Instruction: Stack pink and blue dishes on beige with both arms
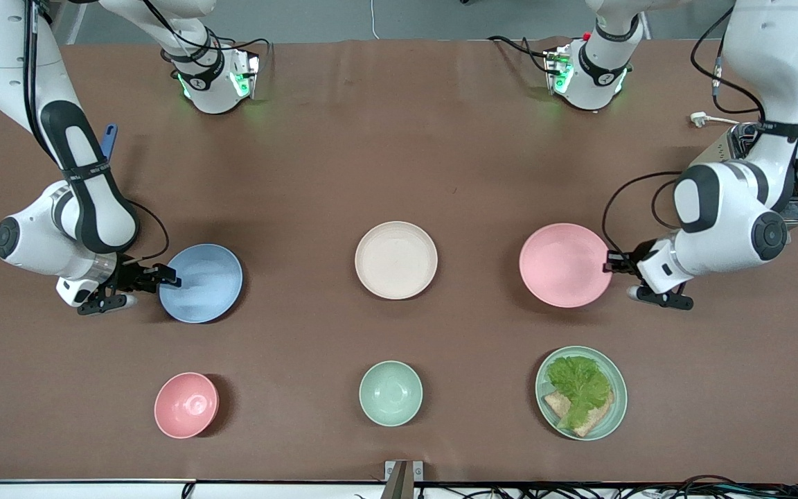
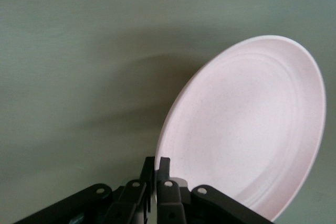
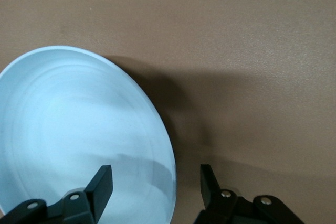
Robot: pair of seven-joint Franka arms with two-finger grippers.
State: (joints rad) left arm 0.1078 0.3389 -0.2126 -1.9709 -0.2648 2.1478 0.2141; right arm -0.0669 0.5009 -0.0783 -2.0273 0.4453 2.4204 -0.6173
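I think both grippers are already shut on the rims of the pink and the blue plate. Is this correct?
Only half right. In the left wrist view the left gripper is shut on the pink plate rim. In the right wrist view the right gripper is open, its fingers astride the blue plate rim, not yet closed.

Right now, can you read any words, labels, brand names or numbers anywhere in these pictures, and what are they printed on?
No text can be read.
Left arm: a strap near its wrist bears small print, too small to read.
Right arm: the same kind of strap, too small to read.
Arm bases: a small round mark on each, not readable.
The plates and bowls show no print.
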